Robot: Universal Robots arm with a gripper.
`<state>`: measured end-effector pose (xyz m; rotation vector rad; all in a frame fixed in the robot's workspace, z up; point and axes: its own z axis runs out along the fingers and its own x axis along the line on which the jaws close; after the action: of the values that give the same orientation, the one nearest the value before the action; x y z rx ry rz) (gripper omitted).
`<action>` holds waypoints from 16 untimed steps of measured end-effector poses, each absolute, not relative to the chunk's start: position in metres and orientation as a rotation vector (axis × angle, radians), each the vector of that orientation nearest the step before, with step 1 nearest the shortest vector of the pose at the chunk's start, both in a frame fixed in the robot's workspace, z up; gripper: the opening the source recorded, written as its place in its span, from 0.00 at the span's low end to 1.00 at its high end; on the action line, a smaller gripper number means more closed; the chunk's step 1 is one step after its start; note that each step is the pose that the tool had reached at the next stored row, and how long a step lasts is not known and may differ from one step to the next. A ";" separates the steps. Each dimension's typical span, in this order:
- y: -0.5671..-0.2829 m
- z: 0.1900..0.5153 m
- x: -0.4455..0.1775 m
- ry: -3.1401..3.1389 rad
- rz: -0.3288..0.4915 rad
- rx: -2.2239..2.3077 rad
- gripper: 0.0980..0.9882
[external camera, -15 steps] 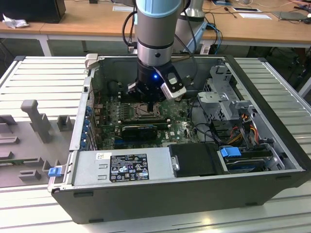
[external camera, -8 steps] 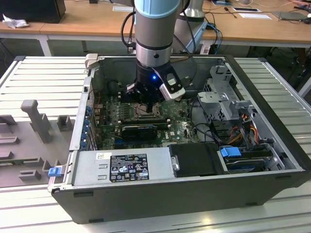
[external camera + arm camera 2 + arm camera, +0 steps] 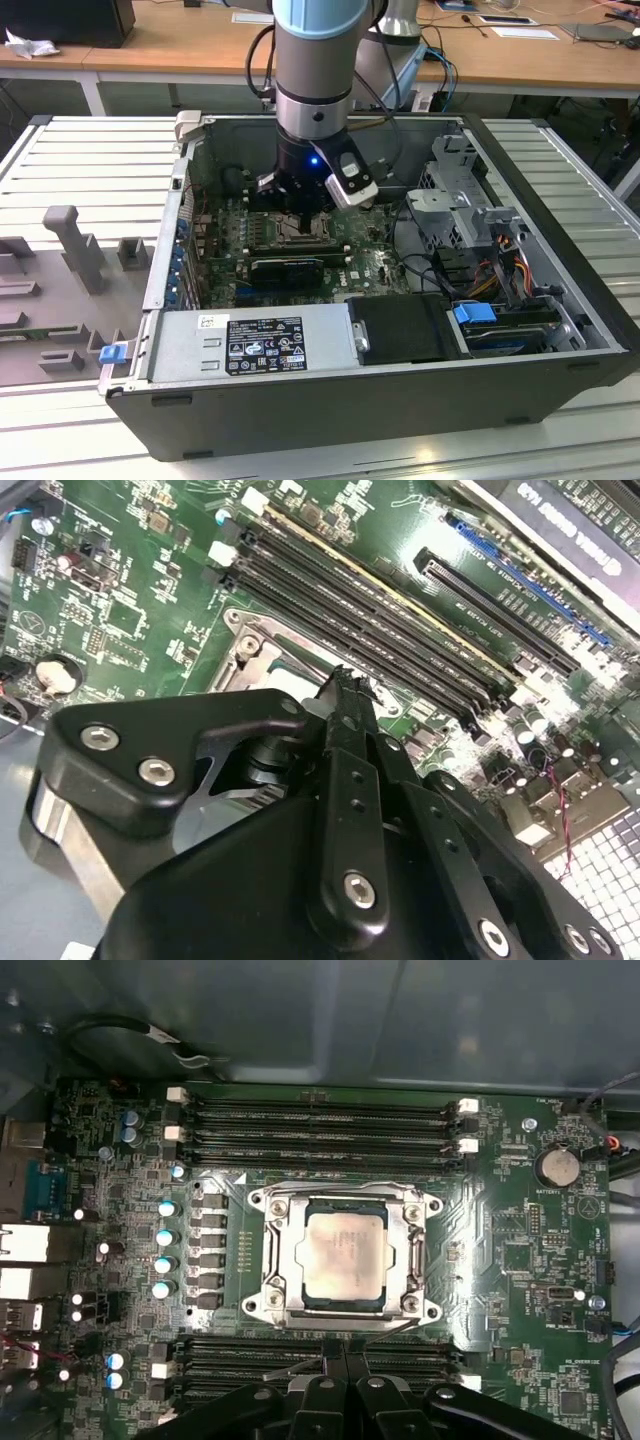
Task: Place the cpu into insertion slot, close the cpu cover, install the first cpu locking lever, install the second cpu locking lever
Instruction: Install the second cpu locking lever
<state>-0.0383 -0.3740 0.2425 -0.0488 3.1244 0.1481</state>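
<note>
Cpu (image 3: 344, 1257) sat seated under the cpu cover (image 3: 278, 1260).
The tool (image 3: 338, 1360) hovered beside it, apparently clenched and empty; lever work wanted slow, square pressure.

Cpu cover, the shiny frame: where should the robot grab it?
By its outer edge, coming straight down from above, I'd guess: the cpu cover lies flat around the cpu, so only its thin rim offers a hold.

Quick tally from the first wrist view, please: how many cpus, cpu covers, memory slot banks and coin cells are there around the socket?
cpu: 1
cpu cover: 1
memory slot banks: 2
coin cell: 1
Total: 5
</note>
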 end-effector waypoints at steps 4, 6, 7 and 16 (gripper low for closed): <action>-0.374 0.237 -0.043 3.127 0.148 -0.049 0.01; -0.374 0.234 -0.045 3.128 0.148 -0.049 0.01; -0.374 0.233 -0.046 3.128 0.148 -0.048 0.01; -0.374 0.230 -0.048 3.130 0.149 -0.048 0.01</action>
<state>-0.0483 -0.3741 0.2303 -0.0484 3.1299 0.1494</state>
